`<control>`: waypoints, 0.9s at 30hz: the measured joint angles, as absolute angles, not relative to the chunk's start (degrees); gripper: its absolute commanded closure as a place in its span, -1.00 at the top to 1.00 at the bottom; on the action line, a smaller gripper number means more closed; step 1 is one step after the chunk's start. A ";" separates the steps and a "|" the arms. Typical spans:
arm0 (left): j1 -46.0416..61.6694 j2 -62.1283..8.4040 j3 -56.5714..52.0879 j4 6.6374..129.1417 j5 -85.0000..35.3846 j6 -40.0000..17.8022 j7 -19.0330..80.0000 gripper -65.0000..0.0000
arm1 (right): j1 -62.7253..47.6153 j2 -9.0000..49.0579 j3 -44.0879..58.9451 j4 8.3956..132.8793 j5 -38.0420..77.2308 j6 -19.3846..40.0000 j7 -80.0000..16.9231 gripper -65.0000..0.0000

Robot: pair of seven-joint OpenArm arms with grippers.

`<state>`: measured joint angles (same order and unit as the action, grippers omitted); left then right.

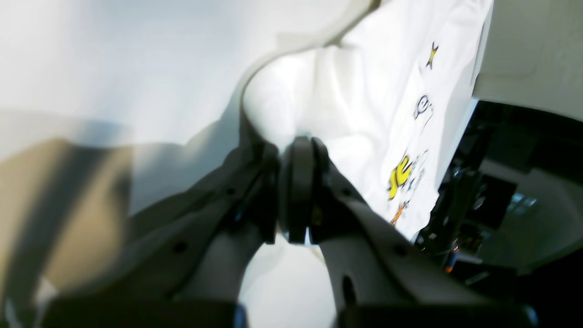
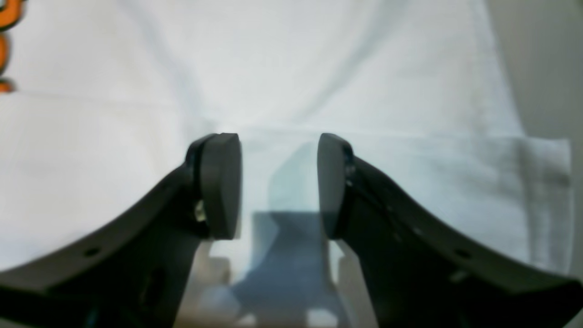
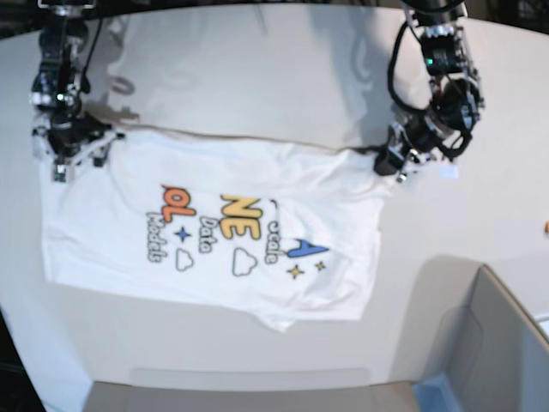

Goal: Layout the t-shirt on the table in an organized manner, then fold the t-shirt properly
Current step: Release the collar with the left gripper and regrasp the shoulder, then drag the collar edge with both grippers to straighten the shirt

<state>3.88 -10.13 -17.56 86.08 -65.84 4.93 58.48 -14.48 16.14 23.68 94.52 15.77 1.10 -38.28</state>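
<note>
Our left hand [image 1: 296,150] pinches a bunched fold of the t-shirt [image 3: 214,223], which lies spread across the middle of the surface [image 3: 257,69]. Our right hand [image 2: 278,182] is open over the shirt's hem.
</note>
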 measured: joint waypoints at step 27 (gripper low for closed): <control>22.48 -16.19 -24.88 99.96 -65.47 8.12 57.60 -0.96 | -14.44 11.99 31.24 93.86 20.73 7.90 -43.86 -0.14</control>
<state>22.48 -16.19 -24.88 99.96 -65.47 8.12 57.60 -14.44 11.99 31.24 93.86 20.73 7.90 -43.86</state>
